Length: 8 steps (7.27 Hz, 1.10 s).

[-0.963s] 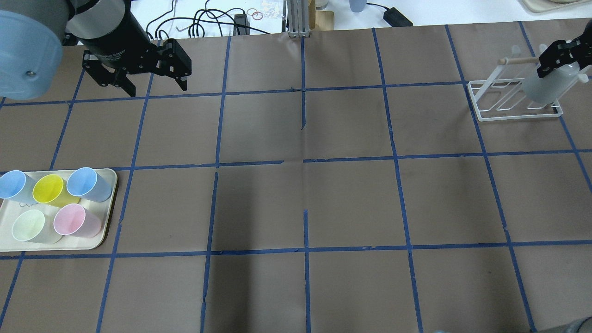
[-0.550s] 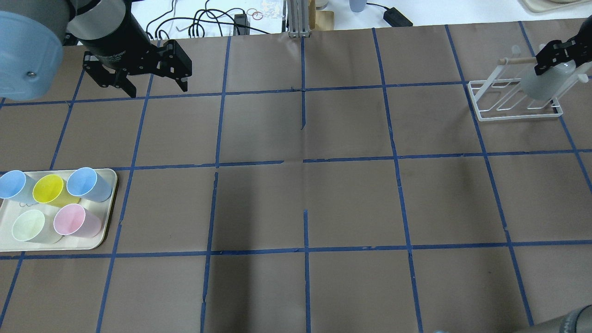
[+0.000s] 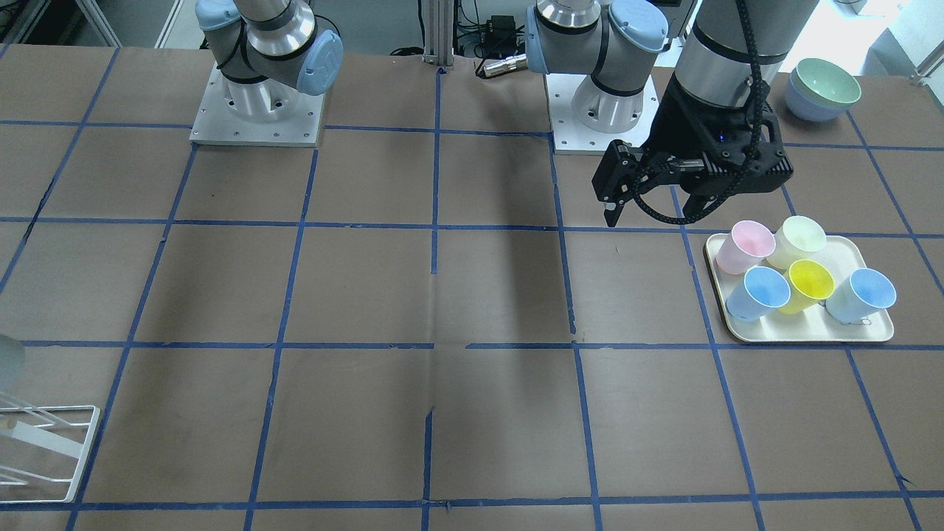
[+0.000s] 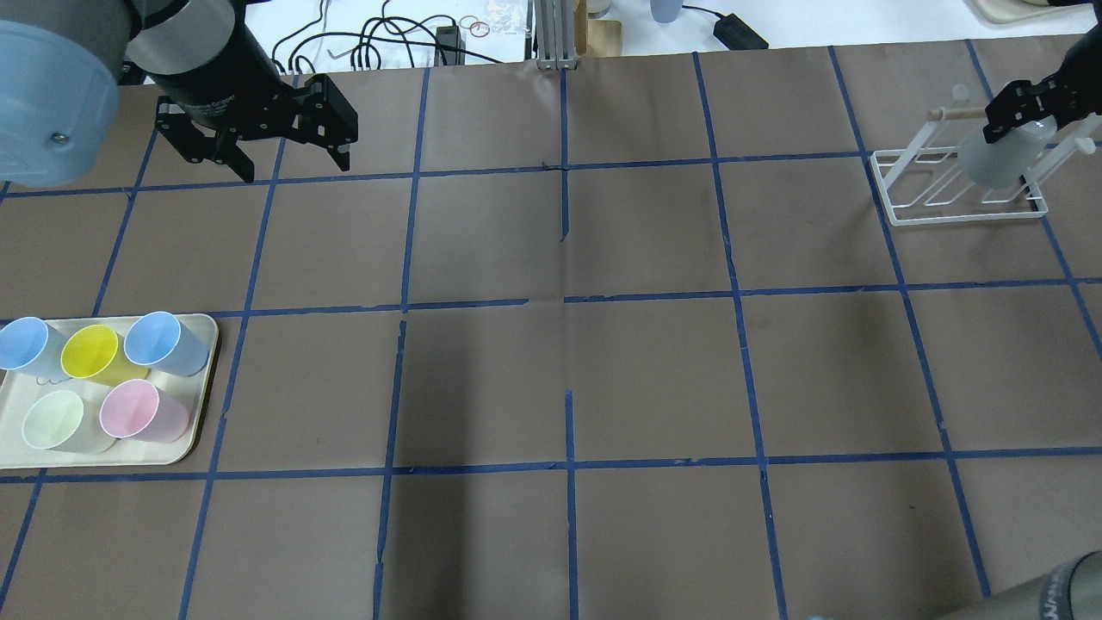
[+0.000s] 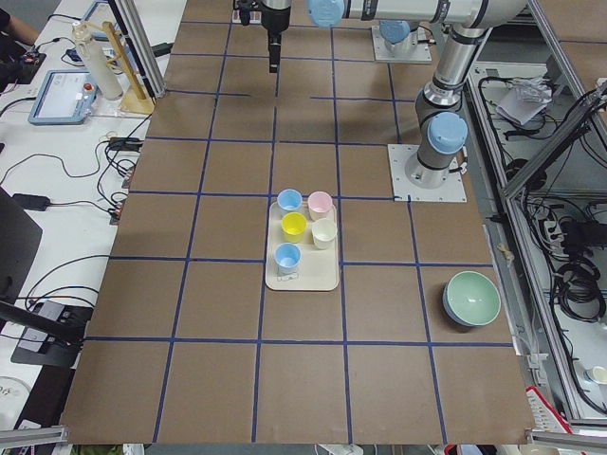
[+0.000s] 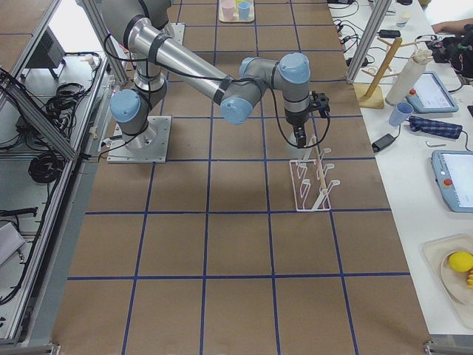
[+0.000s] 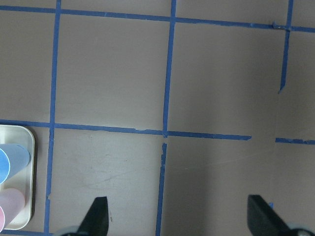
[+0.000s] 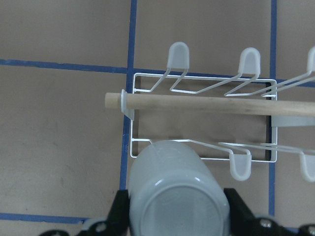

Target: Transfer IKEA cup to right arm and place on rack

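The pale grey IKEA cup [image 4: 997,161] hangs in my right gripper [image 4: 1024,108], which is shut on it just above the white wire rack [image 4: 956,207] at the table's far right. In the right wrist view the cup's base [image 8: 179,199] faces the camera between the fingers [image 8: 235,204], over the near row of the rack's rods [image 8: 197,147]; the wooden rod [image 8: 197,103] lies beyond it. I cannot tell whether the cup touches the rack. My left gripper [image 4: 293,164] is open and empty above the table at the far left; it also shows in the left wrist view [image 7: 178,221].
A cream tray [image 4: 200,387] with several pastel cups sits at the near left, also seen in the front view [image 3: 877,335]. Stacked bowls [image 3: 822,88] stand near the left arm's base. The rack's corner shows at the front view's lower left [image 3: 74,472].
My right gripper has carried the cup slightly leftward in the overhead view, further over the rack. The left arm has not moved.
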Motion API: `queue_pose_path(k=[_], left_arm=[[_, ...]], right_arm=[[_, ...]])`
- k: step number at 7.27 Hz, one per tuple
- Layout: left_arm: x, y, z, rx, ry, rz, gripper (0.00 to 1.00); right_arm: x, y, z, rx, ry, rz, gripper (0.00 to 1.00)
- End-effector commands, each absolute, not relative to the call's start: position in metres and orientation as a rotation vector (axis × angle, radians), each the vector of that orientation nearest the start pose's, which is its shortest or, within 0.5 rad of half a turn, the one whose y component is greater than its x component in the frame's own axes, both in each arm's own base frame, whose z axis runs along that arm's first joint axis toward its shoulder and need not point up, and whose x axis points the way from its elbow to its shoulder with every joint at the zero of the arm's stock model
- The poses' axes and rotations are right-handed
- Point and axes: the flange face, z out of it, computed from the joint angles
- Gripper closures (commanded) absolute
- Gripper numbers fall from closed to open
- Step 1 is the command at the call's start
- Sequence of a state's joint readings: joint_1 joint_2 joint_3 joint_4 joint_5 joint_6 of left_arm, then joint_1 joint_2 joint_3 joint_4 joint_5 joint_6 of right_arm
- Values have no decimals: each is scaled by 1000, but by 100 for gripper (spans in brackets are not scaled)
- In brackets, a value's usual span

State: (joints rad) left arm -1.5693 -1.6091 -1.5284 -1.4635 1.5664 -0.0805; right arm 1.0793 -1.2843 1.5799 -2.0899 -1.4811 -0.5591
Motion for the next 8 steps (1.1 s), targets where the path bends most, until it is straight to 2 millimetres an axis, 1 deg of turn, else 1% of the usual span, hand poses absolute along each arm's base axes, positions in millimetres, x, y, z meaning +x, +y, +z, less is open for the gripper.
queue_pose_path(k=[1,2,4,5,6,7,8], left_arm=[[-133,-519,500,-125,3145,-173,0],[-133,-519,500,-125,3145,-173,0],[-132,-520,499,-123,3146,-169,0],[-134,-520,499,-124,3170,-169,0],[-134,-520,499,-116,3175,-169,0],[-133,-520,500,-119,3173,-171,0],[-133,-520,499,-119,3173,-169,0]], right_arm=[[-167,-613,372,-124,3155,-370,87],[-167,-616,365,-126,3148,-360,87],[-171,-624,343,-122,3141,-337,86],[-171,-625,340,-122,3139,-333,86],[-171,-624,333,-119,3132,-312,82],[-171,-624,331,-118,3131,-308,82],[-171,-627,318,-114,3124,-280,78]])
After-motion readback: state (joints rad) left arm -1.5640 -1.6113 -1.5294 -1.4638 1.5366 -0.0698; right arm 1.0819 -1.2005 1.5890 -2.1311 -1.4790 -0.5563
